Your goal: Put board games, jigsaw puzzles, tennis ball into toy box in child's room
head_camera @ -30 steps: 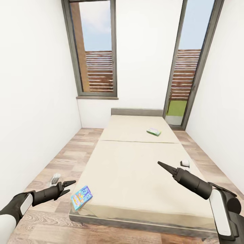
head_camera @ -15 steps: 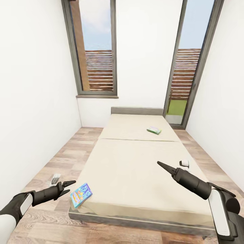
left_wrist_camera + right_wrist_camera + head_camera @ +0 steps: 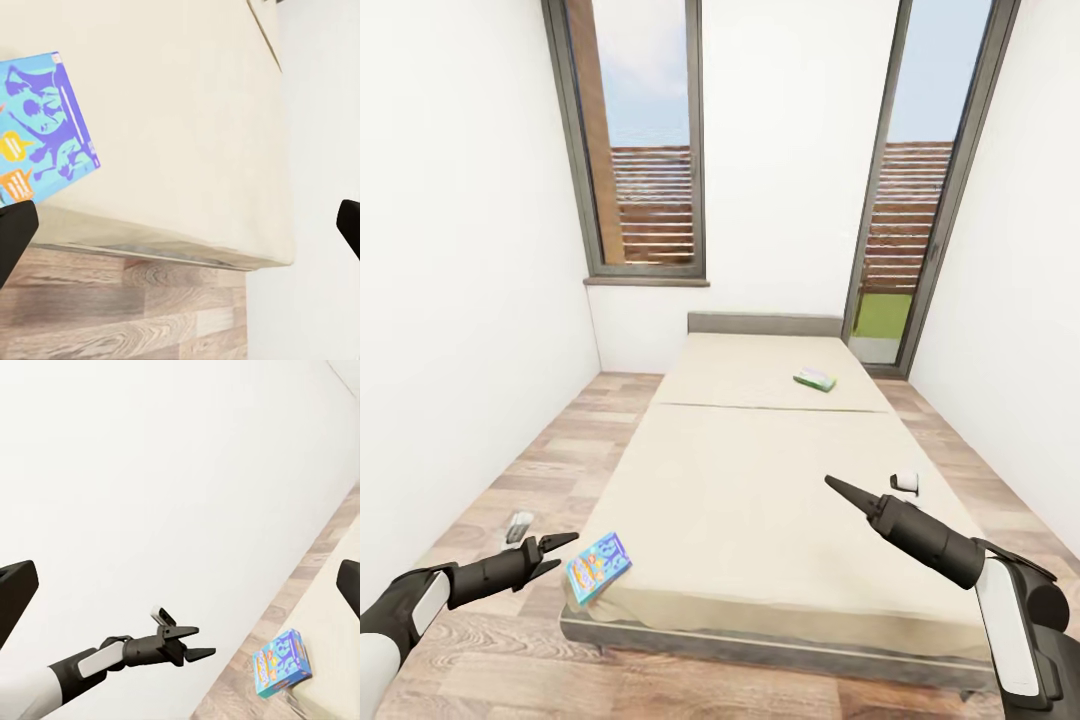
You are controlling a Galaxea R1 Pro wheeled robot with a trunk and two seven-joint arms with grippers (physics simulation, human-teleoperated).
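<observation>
Now the whole head view is sitting a bit further back vs 1 s ago, so cam is moving, not the things. Small blue board game (image 3: 598, 567) is lying at the bed's (image 3: 760, 480) near left corner, just beside the left gripper (image 3: 564, 543), jaws apart, empty. Right gripper (image 3: 832, 484) is hovering over the mattress, fingers wide apart. White-green board game (image 3: 815, 379) is lying near the headboard; lettering too small to read. Two small objs on the wrists, unclear.
</observation>
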